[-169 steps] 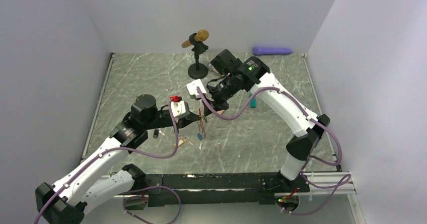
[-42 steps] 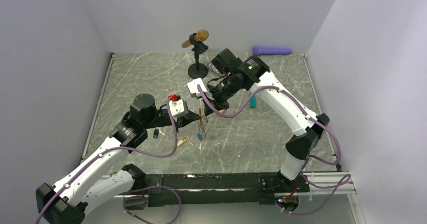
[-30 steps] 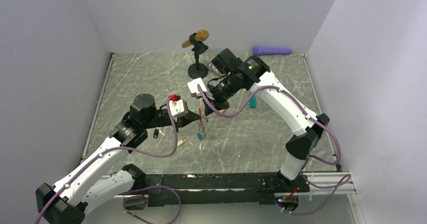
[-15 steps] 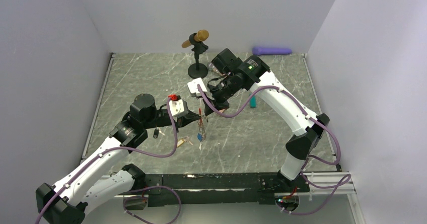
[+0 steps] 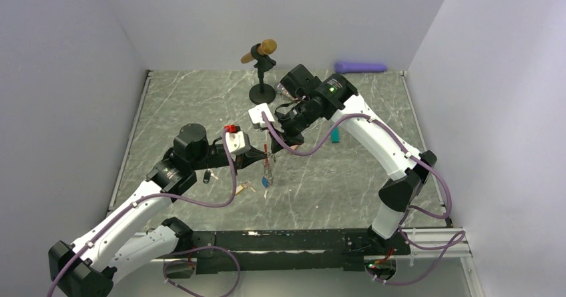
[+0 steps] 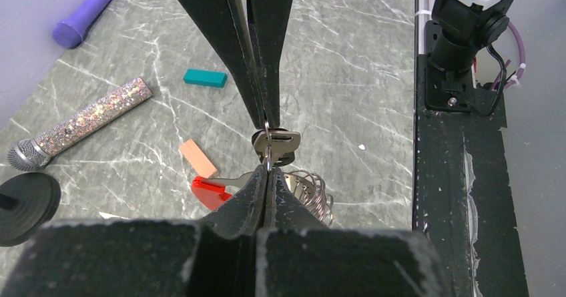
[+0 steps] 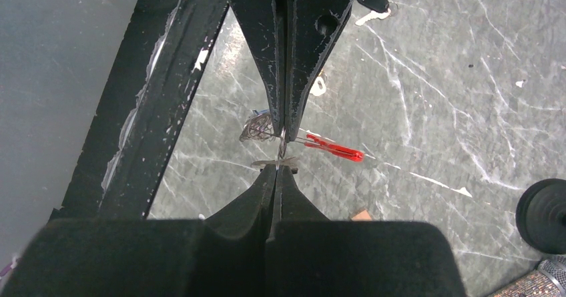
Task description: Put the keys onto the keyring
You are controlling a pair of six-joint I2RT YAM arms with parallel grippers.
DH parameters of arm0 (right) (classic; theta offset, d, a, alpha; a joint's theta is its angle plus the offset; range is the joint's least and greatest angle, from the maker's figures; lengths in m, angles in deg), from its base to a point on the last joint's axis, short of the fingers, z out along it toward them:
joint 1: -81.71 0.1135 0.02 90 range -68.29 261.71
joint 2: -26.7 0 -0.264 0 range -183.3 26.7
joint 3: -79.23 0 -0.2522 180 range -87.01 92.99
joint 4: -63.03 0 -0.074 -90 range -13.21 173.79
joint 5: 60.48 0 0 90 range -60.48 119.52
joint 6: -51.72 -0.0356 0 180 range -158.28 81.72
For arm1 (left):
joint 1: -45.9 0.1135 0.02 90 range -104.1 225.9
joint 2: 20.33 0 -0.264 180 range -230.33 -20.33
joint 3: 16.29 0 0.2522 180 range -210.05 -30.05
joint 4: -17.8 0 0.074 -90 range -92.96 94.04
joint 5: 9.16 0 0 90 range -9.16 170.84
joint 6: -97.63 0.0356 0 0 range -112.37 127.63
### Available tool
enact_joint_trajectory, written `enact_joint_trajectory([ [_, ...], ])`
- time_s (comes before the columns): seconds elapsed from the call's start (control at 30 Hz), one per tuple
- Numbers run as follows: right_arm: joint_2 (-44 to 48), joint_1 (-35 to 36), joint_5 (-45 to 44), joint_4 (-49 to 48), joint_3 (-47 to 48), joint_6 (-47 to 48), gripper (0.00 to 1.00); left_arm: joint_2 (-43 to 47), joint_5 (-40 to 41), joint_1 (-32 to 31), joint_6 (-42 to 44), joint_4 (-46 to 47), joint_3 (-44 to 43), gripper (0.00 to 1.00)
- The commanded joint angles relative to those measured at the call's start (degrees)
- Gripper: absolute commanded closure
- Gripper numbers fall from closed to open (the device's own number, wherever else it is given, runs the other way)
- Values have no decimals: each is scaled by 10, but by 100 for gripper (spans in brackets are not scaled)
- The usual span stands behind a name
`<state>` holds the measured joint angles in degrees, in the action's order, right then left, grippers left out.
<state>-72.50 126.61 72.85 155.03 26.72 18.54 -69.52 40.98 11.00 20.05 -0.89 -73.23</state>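
My left gripper [image 5: 261, 155] and right gripper [image 5: 273, 143] meet tip to tip above the table's middle. In the left wrist view my left gripper [image 6: 267, 171] is shut on the thin wire ring of the keyring; its red clip [image 6: 211, 191] and silvery coil [image 6: 311, 194] hang beside it. My right gripper [image 7: 278, 167] is shut on a small metal key [image 6: 277, 144] with a dark head, held against that ring. The keyring [image 5: 267, 167] dangles below with a blue tag. A black-tagged key [image 5: 208, 175] and a yellow-tagged key [image 5: 247, 188] lie on the table.
A teal block [image 5: 336, 135] lies right of the grippers, a tan block [image 6: 198, 158] beneath them. A microphone stand [image 5: 261, 94] is behind, a glittery microphone [image 6: 87, 120] lies on the table, and a purple tube [image 5: 360, 67] is at the back wall.
Almost nothing: both grippers stay pinched tip to tip at the keyring. The left wrist has shifted very slightly and the hanging keyring has swung a little.
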Motion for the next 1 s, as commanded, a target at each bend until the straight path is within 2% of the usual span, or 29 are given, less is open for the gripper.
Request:
enact_joint_trajectory([
  [0.0, 16, -3, 4, 0, 19, -2, 100, -1, -21, 3, -11, 36, -22, 100],
  [0.97, 10, -2, 16, -1, 19, 0, 100, -2, -37, 8, -28, 61, -16, 100],
])
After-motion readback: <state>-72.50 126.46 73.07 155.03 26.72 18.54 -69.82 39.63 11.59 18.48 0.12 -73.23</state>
